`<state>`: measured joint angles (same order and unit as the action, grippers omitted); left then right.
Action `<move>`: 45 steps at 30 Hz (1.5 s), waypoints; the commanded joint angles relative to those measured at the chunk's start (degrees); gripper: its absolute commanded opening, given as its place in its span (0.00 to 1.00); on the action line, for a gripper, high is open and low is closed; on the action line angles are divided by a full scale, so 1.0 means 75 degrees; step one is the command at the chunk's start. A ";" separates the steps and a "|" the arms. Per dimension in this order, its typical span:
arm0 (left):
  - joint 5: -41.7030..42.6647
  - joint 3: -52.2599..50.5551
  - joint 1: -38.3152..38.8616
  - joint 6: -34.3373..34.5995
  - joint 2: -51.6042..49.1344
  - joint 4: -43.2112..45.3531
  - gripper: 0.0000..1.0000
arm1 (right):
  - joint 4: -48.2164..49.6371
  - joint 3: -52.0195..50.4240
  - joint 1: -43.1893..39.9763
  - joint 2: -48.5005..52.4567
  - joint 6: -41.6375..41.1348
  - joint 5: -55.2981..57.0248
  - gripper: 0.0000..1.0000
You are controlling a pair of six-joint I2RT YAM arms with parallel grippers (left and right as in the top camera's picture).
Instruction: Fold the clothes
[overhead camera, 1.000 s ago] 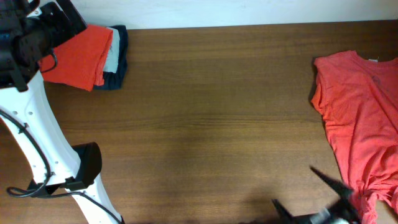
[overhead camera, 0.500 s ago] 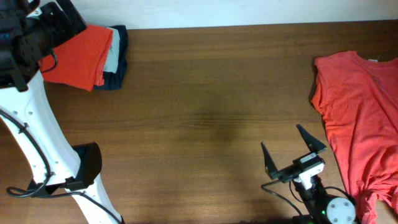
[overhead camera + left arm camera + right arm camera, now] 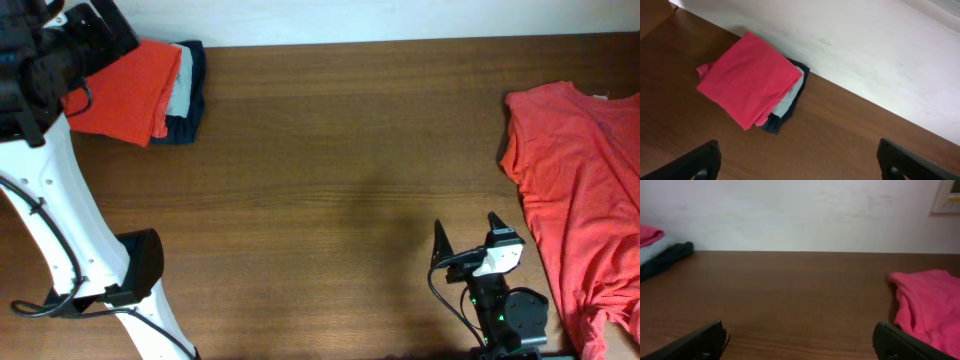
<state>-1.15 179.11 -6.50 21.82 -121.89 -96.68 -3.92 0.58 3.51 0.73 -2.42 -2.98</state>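
- Your right gripper sits low over the table near its front edge, fingers spread wide and nothing between them
- From the right wrist camera you see both of its fingertips at the bottom corners, with bare wood between them
- The unfolded T-shirt lies spread flat at the right end of the table, collar toward the far edge, and it runs off the right side of the overhead view
- Its lower end is bunched into creases near the front edge, just to the right of your right gripper, and the two are apart
- In the right wrist view that same shirt shows as a rumpled pink-red heap at the right
- Your left gripper is up over the far left corner, released and empty, its two tips dark at the lower corners of the left wrist view
- Below it you have a folded T-shirt lying on top of a small stack, close to the white wall
- Under that folded shirt there is a grey garment, and under that a dark navy garment, both sticking out on the side away from the corner
- The stack and the unfolded shirt are well apart, at opposite ends of the table
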 commanded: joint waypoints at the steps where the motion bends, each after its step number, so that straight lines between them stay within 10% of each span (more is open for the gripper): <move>1: -0.0105 -0.0015 -0.0017 -0.0122 0.0096 0.0000 0.99 | -0.0070 -0.0035 -0.0029 -0.0035 -0.0087 0.0236 0.98; 38: -0.0102 -0.0117 0.0012 -0.0122 0.0373 0.0000 0.99 | -0.0073 -0.0035 -0.0026 -0.0035 -0.0087 0.0236 0.98; 45: -0.0102 -0.3287 0.0012 -0.0122 0.2693 0.0000 0.99 | -0.0073 -0.0035 -0.0026 -0.0035 -0.0087 0.0236 0.98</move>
<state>-1.15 164.44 -6.48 21.82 -110.85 -96.60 -4.05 0.58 3.51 0.73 -2.74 -2.35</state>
